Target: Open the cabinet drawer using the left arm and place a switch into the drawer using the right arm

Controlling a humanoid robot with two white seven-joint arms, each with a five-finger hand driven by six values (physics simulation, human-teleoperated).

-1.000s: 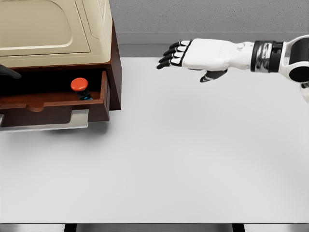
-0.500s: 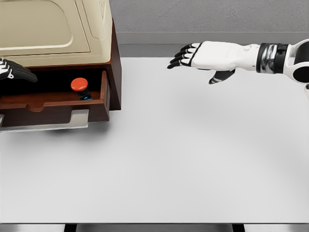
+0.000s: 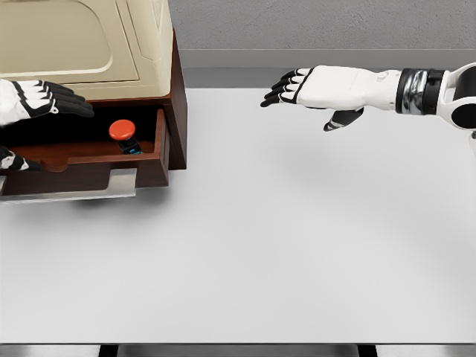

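The switch (image 3: 123, 131), with a red round cap on a dark and blue base, is seen standing upright inside the open drawer (image 3: 82, 158), close to the drawer's right wall. The drawer is pulled out from the dark brown cabinet (image 3: 175, 97), whose top is covered by a beige moulded panel (image 3: 74, 44). A pale metal strip (image 3: 71, 190) is seen under the drawer front.

The left robot hand (image 3: 33, 100) is seen at the picture's left edge, above the drawer's left part, fingers extended towards the switch and holding nothing; its thumb tip is seen lower, near the drawer front. A gap is left between its fingertips and the switch.

The right robot hand (image 3: 316, 85) is held over the far part of the white desk (image 3: 297, 245), well apart from the switch and to the right of the cabinet. Its fingers are spread loosely, pointing left, and nothing is held. The cabinet's right side stands between this hand and the drawer.
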